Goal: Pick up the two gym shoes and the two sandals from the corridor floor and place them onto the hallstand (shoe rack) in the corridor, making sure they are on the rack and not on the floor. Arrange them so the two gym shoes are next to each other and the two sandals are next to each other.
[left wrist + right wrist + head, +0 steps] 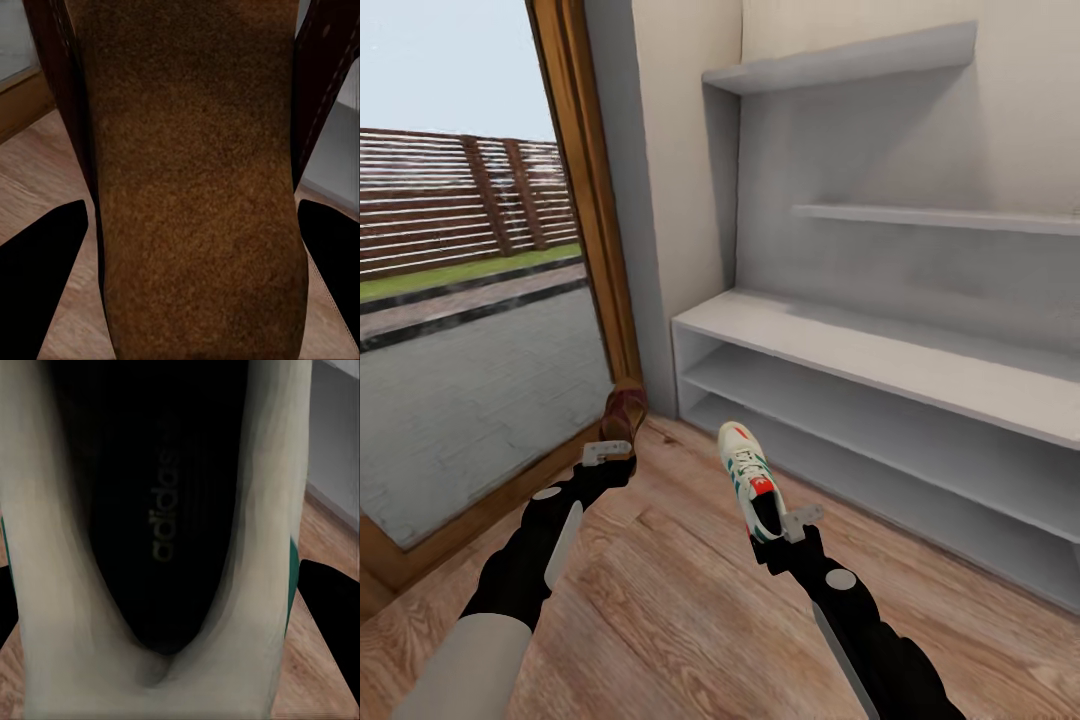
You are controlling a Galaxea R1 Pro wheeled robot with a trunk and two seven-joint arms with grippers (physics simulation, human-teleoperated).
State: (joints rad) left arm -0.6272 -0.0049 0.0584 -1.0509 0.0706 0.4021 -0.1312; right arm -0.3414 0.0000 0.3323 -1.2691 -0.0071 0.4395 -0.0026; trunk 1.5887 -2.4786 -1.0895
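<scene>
Hazards: left pincer (612, 458) clamped on sandal (623, 412), right pincer (785, 528) clamped on gym shoe (748, 478); either could slip or snag hallstand (880, 355), right of frame.

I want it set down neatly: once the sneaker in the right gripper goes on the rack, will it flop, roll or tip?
The sneaker probably stays stiff: held at its heel by the right gripper, its toe juts out without sagging. It likely won't roll, given its long flat-soled shape. The rack top looks broad and level, so tipping seems unlikely.
</scene>
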